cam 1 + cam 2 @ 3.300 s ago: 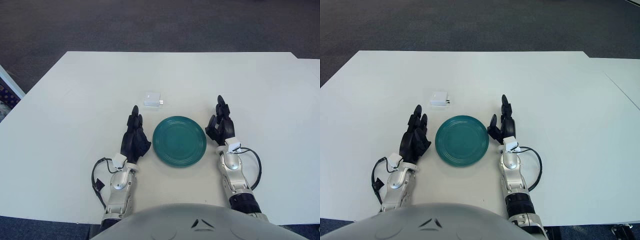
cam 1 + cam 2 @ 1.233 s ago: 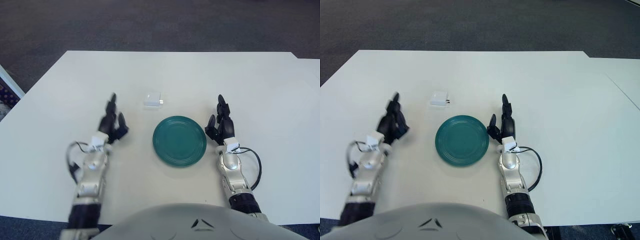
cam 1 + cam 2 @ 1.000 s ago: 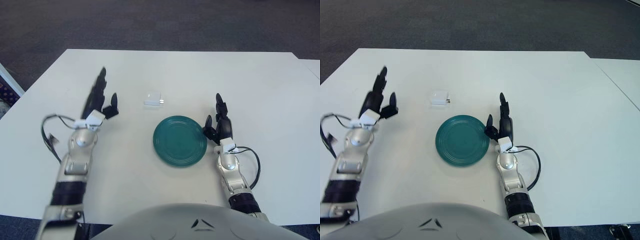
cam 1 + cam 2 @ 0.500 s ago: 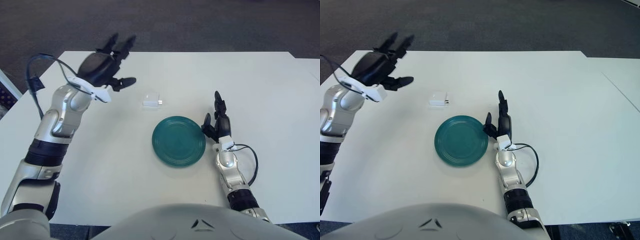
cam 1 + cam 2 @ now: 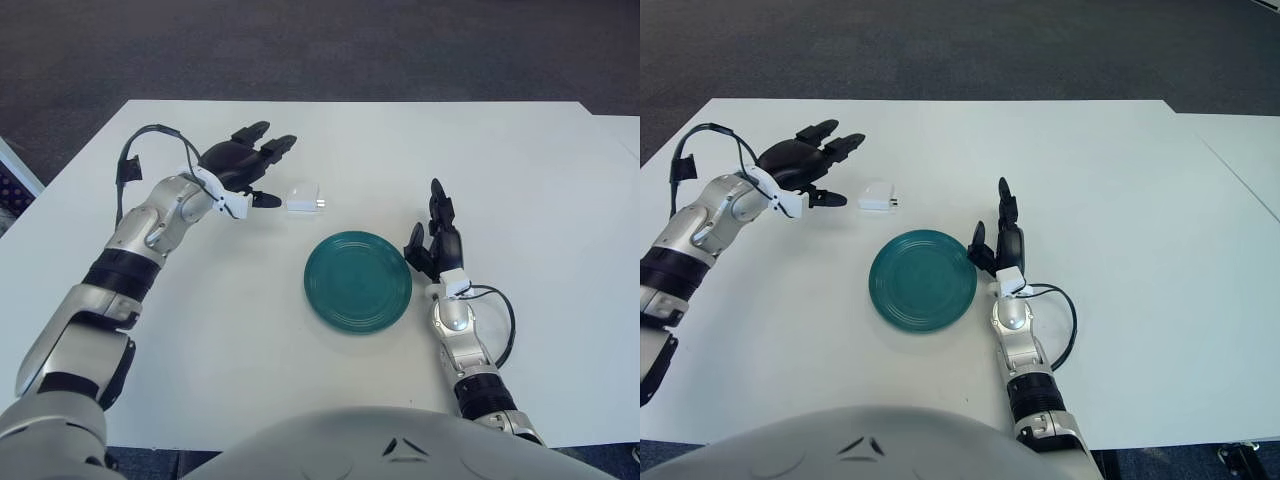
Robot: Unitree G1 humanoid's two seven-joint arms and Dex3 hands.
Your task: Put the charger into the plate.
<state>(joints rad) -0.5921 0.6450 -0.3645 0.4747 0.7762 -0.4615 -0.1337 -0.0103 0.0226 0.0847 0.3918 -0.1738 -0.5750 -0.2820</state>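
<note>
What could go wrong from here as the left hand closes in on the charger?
The left hand is open beside the small white charger, not yet around it; an off-centre closure could nudge it away across the smooth table or let it slip. The carry to the green plate could drop it short of the rim. The right hand, parked beside the plate, might be bumped.

A white charger (image 5: 877,196) lies on the white table (image 5: 1120,200), just beyond the far left rim of an empty teal plate (image 5: 923,279). The robot's left hand (image 5: 803,163) hovers just left of the charger, fingers spread and holding nothing. Its right hand (image 5: 1002,243) rests beside the plate's right edge, fingers pointing up and away.
</note>
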